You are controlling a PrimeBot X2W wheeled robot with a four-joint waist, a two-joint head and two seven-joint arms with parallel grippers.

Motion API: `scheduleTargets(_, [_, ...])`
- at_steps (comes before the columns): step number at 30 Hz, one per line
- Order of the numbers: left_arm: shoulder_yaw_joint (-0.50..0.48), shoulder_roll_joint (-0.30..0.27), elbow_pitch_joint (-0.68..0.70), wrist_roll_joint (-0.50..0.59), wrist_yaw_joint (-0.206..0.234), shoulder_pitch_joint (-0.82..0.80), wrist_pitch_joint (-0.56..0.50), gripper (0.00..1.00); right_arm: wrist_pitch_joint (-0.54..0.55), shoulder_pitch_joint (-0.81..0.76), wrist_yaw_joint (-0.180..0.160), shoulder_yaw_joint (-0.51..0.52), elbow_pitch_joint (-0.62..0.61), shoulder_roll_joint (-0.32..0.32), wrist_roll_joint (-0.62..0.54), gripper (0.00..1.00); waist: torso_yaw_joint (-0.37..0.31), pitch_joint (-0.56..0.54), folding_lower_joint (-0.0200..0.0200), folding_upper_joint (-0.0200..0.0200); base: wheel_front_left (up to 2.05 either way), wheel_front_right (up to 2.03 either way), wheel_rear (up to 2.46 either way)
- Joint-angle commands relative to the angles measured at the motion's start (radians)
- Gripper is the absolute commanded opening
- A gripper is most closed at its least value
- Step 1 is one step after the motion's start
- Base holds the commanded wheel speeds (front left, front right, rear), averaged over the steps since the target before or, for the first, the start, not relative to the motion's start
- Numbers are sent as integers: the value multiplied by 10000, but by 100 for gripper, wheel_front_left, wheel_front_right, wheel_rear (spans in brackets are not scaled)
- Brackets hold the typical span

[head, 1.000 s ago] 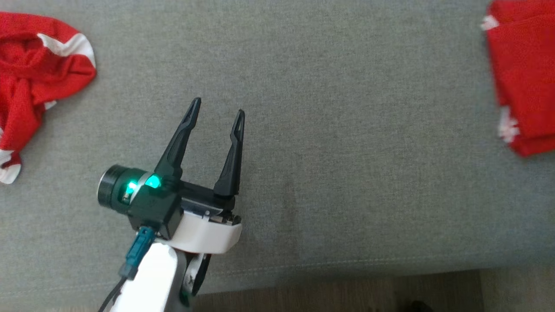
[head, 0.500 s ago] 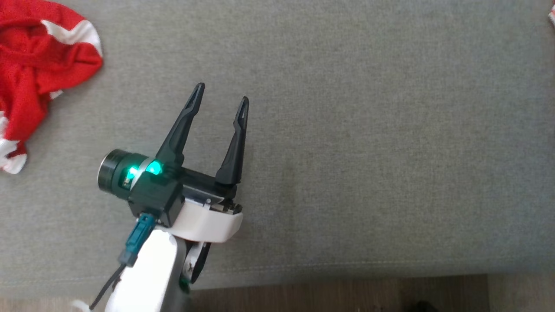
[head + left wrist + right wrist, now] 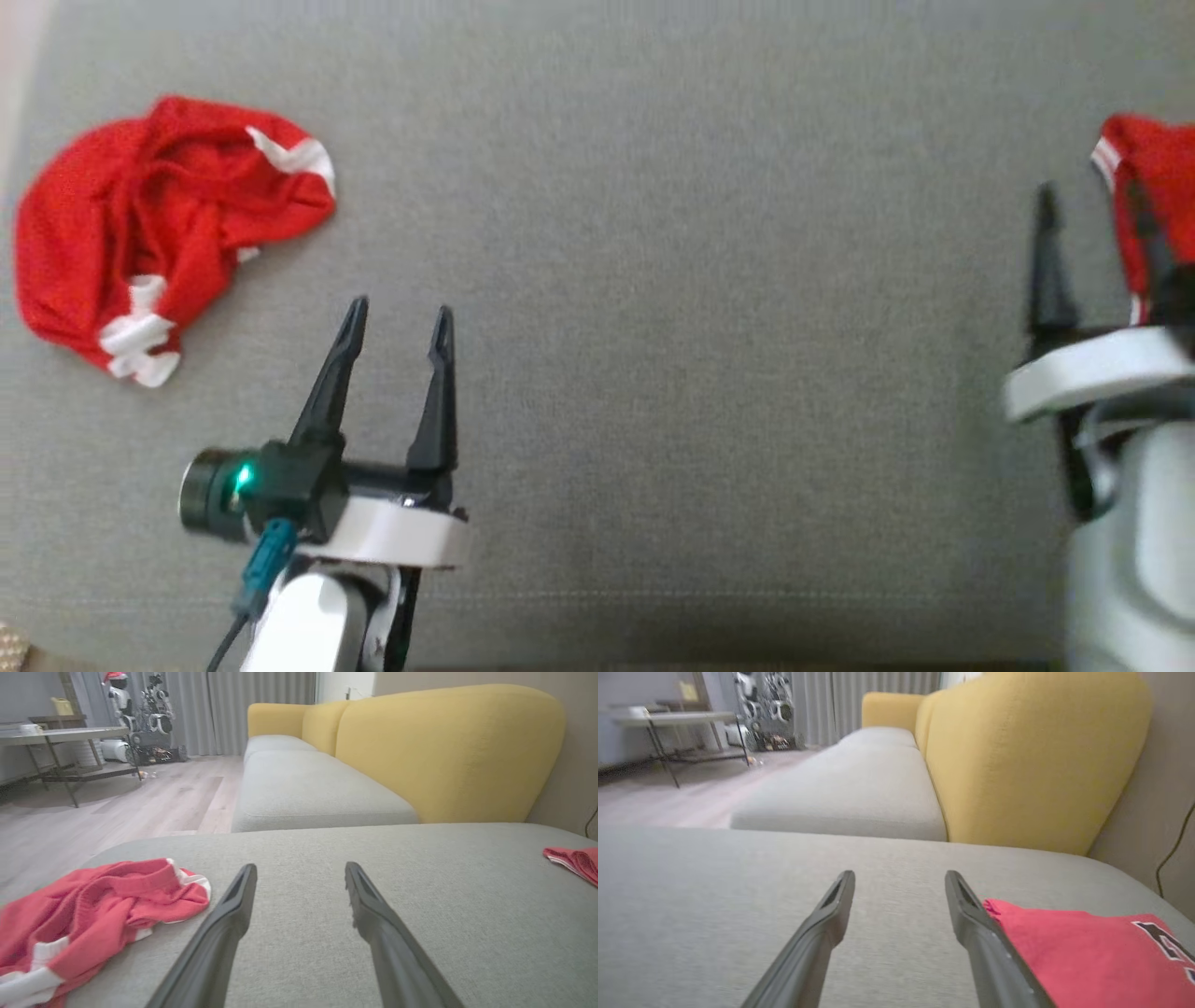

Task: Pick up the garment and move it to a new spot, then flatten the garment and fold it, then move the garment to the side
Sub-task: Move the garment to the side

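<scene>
A crumpled red garment with white trim (image 3: 168, 233) lies on the grey cushion (image 3: 709, 308) at the far left; in the left wrist view this garment (image 3: 93, 905) sits left of my fingers. My left gripper (image 3: 400, 310) (image 3: 299, 870) hovers open and empty to its lower right. A second red garment, folded flat (image 3: 1162, 159) (image 3: 1087, 952) (image 3: 574, 861), rests at the right edge and shows dark print. My right gripper (image 3: 1092, 196) (image 3: 899, 877) stands open beside it, the right finger (image 3: 971, 919) along the folded edge, nothing between the jaws.
The cushion's front seam (image 3: 747, 588) runs near the bottom of the head view. A yellow sofa back (image 3: 448, 751) and a further grey seat (image 3: 308, 788) lie beyond. A wooden floor (image 3: 117, 807), a table (image 3: 60, 735) and a parked robot (image 3: 140, 714) are far off.
The head camera has shifted, so both garments sit differently in the picture. My right gripper now shows at the right edge, open beside the folded garment. The left gripper stays open.
</scene>
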State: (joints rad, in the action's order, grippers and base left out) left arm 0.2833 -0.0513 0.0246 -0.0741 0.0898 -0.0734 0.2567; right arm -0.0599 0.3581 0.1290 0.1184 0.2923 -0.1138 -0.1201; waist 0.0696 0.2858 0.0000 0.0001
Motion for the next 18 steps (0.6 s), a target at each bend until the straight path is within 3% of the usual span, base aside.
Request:
scheduleTargets(1, [-381, 5, 278, -61, 96, -40, 51, 100, -319, 4, 17, -395, -246, 27, 205, 100, 185, -789, 0, -1, 0, 0, 0])
scheduleTargets(7, [-628, -12, 280, -55, -14, 531, 51, 100, -1887, -681, 17, -1518, 452, 245, 927, 100, 287, -1707, 0, -1, 0, 0, 0])
scheduleTargets(18, [-931, -34, 309, 255, -368, 1504, 51, 100, -2016, -2832, 17, -2059, -460, 613, 1169, 100, 220, -2926, 0, -1, 0, 0, 0])
